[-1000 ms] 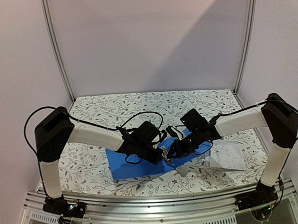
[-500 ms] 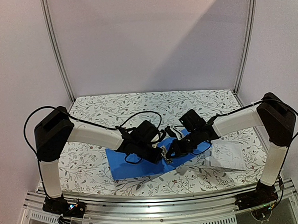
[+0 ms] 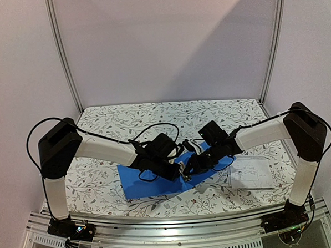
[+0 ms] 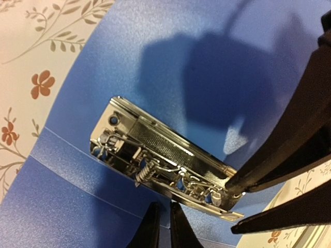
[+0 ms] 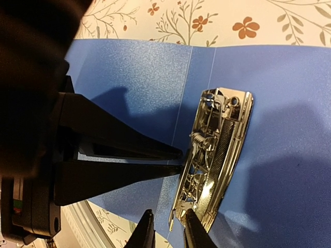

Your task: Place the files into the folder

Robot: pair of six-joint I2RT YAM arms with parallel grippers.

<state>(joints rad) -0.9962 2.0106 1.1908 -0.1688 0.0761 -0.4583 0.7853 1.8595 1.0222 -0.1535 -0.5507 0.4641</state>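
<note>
I saw the files (image 3: pixel 251 172) shift squarer, still beside the open folder (image 3: pixel 138 186), unfiled. Left gripper (image 4: pixel 164 207) sat nearly closed against the metal clip (image 4: pixel 165 160). Right gripper (image 5: pixel 168 213) straddled its end; I couldn't tell its grip.

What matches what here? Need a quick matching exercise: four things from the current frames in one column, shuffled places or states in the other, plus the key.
Things:
1. blue ring binder
2. metal ring clip
3. white paper sheet
4. left gripper

Places or states:
A. lying flat, to the right of the binder
B. jaws almost together, tips beside the clip
C. lying open, inside face up
D. fixed inside the binder, next to the spine folds

Pairs: 1-C, 2-D, 3-A, 4-B
</note>
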